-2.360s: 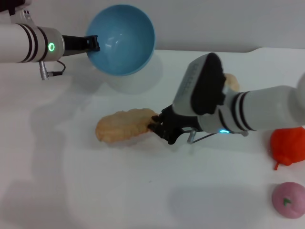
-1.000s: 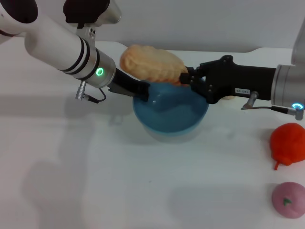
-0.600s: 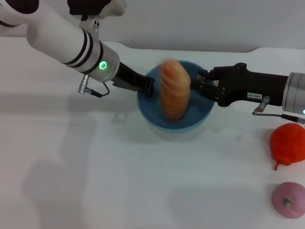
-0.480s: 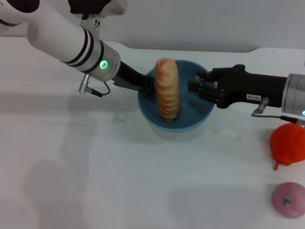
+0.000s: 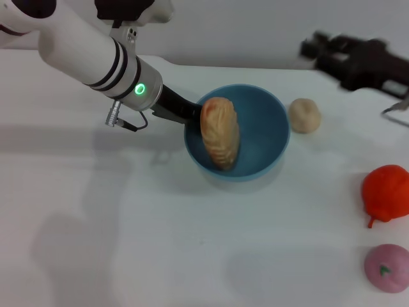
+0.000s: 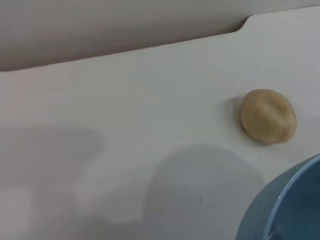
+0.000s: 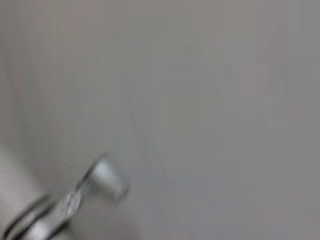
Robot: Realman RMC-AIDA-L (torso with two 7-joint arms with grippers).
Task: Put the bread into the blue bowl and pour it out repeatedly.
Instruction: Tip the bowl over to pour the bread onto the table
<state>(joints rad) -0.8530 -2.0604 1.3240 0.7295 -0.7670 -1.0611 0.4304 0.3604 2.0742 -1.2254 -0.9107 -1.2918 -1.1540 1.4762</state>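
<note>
One bread [image 5: 220,141] is leaning on end inside the blue bowl [image 5: 268,121], its ribbed orange-and-cream face showing, while the left gripper [image 5: 190,115] is pinching the bowl's rim on the side toward the robot's left. Over at the far right of the table [image 5: 128,230], the right gripper [image 5: 309,47] is hanging blurred and apart from everything, its jaws too smeared to tell whether spread or together. Beside the bowl a small beige ball [image 5: 304,115] is sitting, with a red toy [image 5: 385,192] and a pink toy [image 5: 387,267] lying nearer the right edge.
</note>
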